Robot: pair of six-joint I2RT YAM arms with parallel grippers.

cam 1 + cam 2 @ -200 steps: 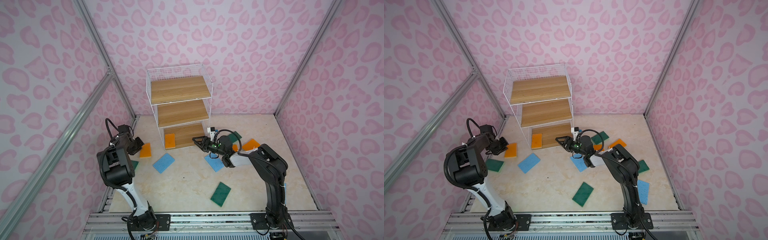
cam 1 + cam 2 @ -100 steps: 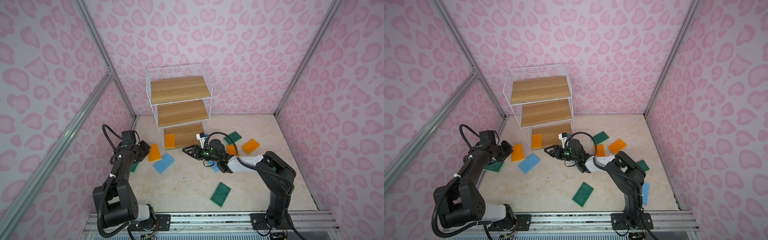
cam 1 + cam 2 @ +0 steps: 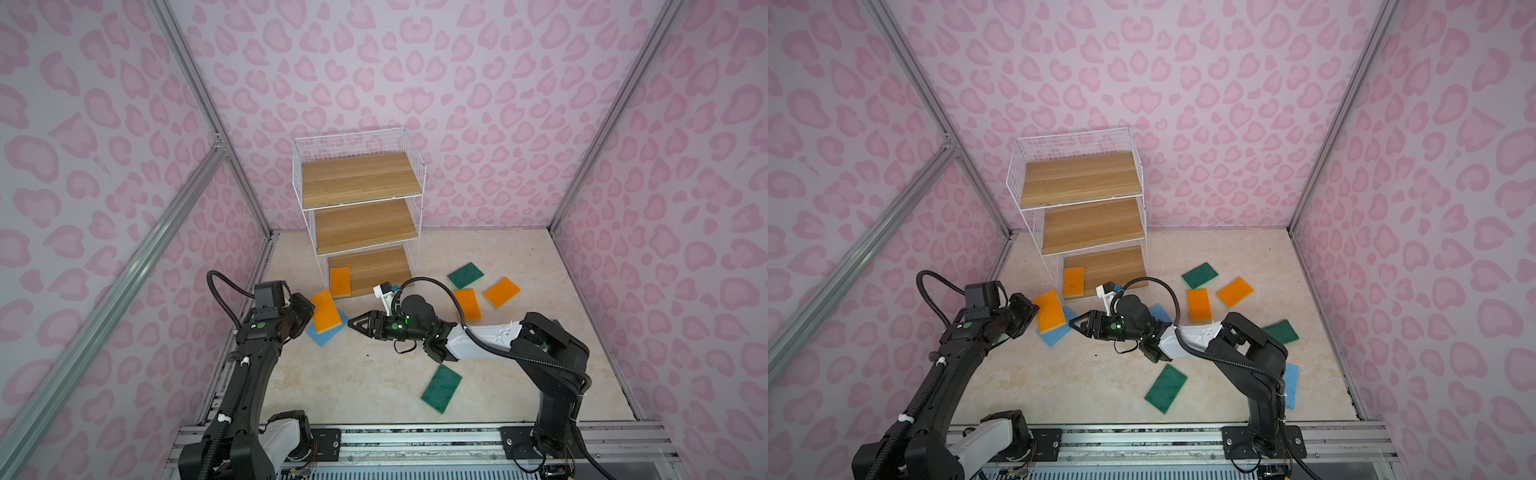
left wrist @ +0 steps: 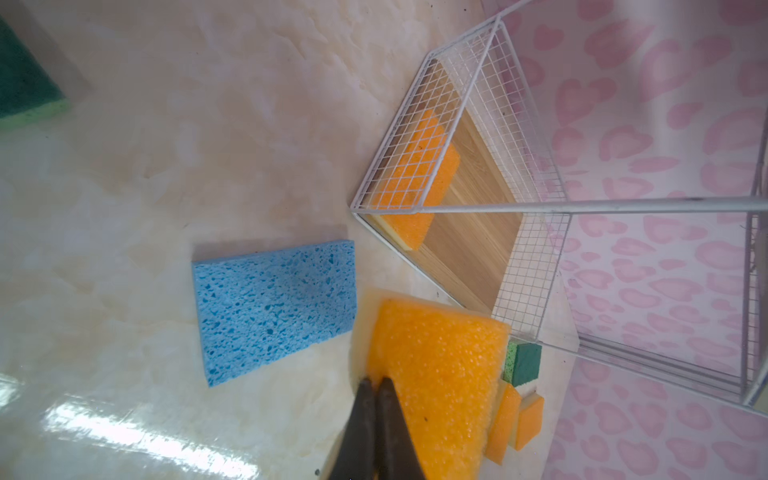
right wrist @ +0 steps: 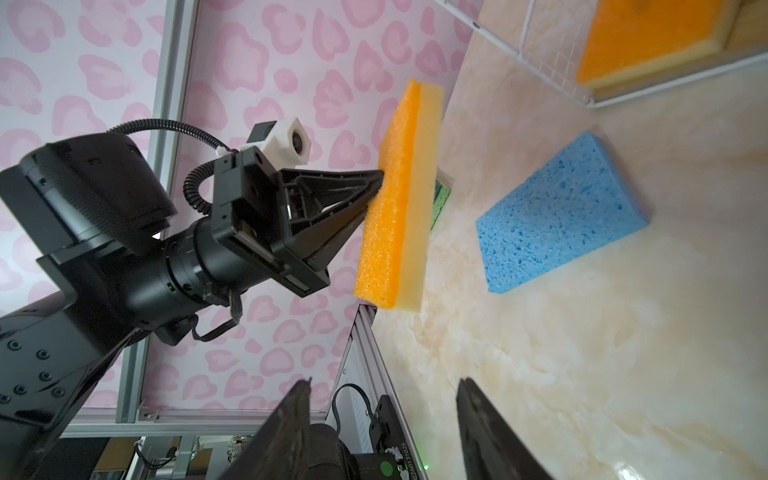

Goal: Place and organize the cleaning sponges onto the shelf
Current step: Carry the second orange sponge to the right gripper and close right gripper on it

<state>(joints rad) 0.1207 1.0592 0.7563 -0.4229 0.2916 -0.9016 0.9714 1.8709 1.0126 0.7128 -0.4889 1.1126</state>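
My left gripper [image 5: 376, 183] pinches a grainy orange foam sponge with a pale backing [image 5: 395, 199] near a porous blue rectangular sponge [image 5: 561, 212]; my right gripper [image 5: 385, 380] gapes empty.

Orange sponge [image 3: 326, 316], blue sponge [image 4: 274, 307], green sponge [image 3: 441, 387]; pink-blotched walls [image 3: 457, 62].

High stereo pair, close wrist views
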